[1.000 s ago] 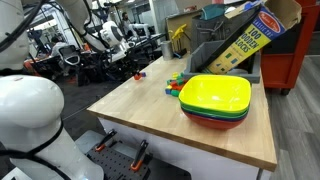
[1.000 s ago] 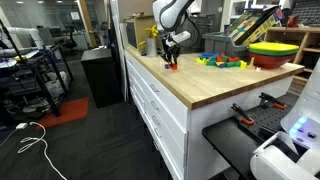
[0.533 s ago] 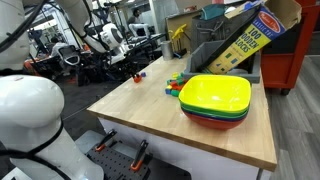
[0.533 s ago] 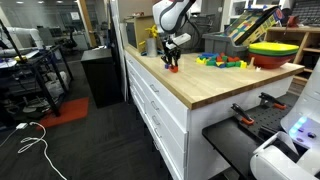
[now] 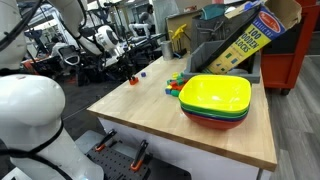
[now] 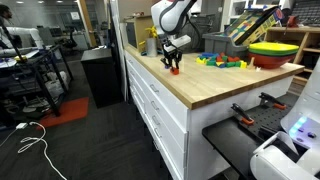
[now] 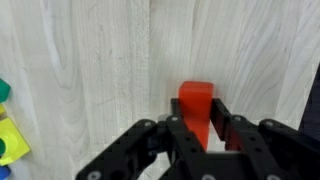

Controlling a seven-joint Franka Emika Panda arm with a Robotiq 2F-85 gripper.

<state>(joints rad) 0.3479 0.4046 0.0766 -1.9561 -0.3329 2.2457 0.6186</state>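
Near worktop point(image 6: 190, 85) edge: gripper point(image 7: 200, 128) clamped on red block point(image 7: 196, 98), low over wood; resting or lifted, cannot tell. Risk: fingers cover only part of block, so it may pivot, slip out, tumble off nearby edge.

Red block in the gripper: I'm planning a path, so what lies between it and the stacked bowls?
A pile of colored blocks sits between the red block and the stacked bowls, in both exterior views.
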